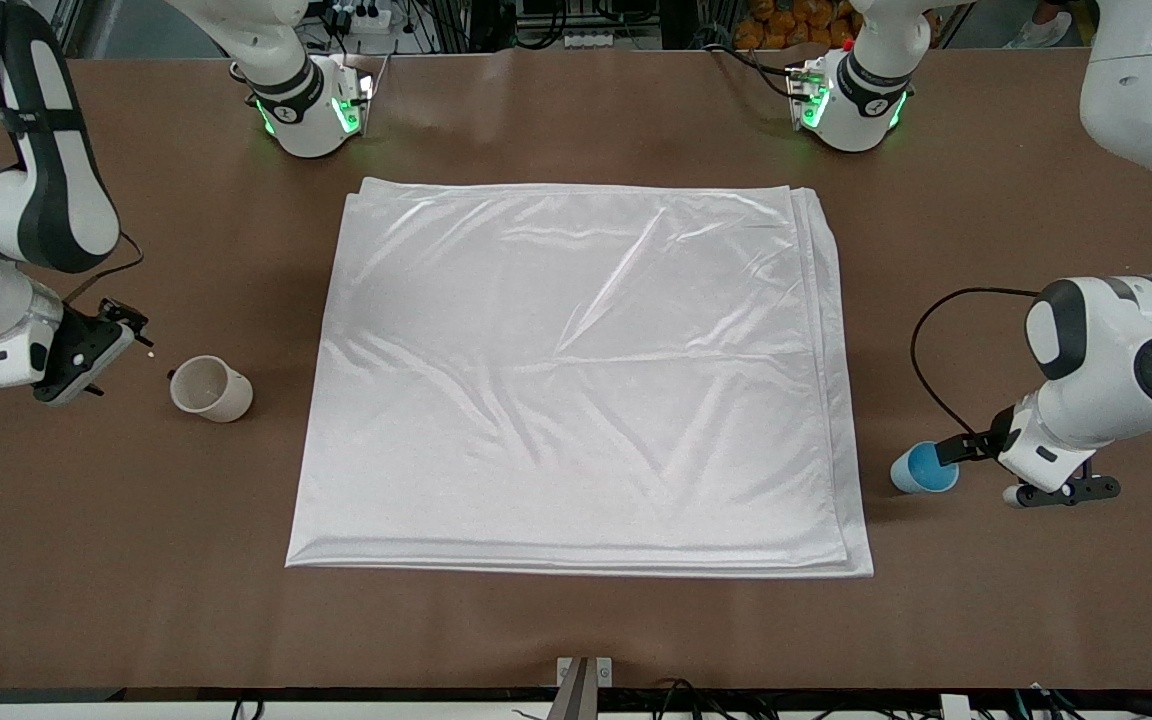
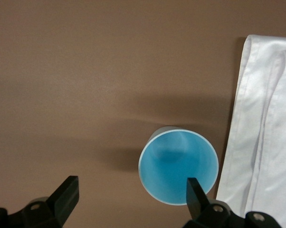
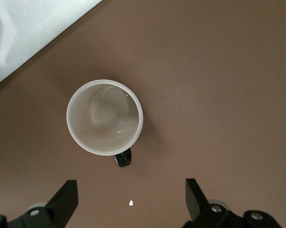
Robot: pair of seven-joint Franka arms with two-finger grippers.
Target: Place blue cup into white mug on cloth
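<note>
The blue cup point(image 1: 924, 467) stands upright on the brown table beside the cloth's edge at the left arm's end; it also shows in the left wrist view point(image 2: 178, 165). My left gripper point(image 1: 964, 449) is open and low beside the cup; in the left wrist view point(image 2: 132, 194) one fingertip point(image 2: 196, 192) overlaps the cup's rim. The white mug point(image 1: 211, 388) stands on the table off the cloth at the right arm's end, its black handle point(image 3: 123, 158) toward my right gripper point(image 1: 121, 335). That gripper point(image 3: 132, 197) is open and empty, apart from the mug point(image 3: 105, 117). The cloth point(image 1: 576, 370) lies flat mid-table.
A tiny white speck point(image 3: 130, 203) lies on the table between the right gripper's fingers and the mug. The cloth's folded edge point(image 2: 262, 128) lies close beside the blue cup. Both arm bases stand along the table's edge farthest from the front camera.
</note>
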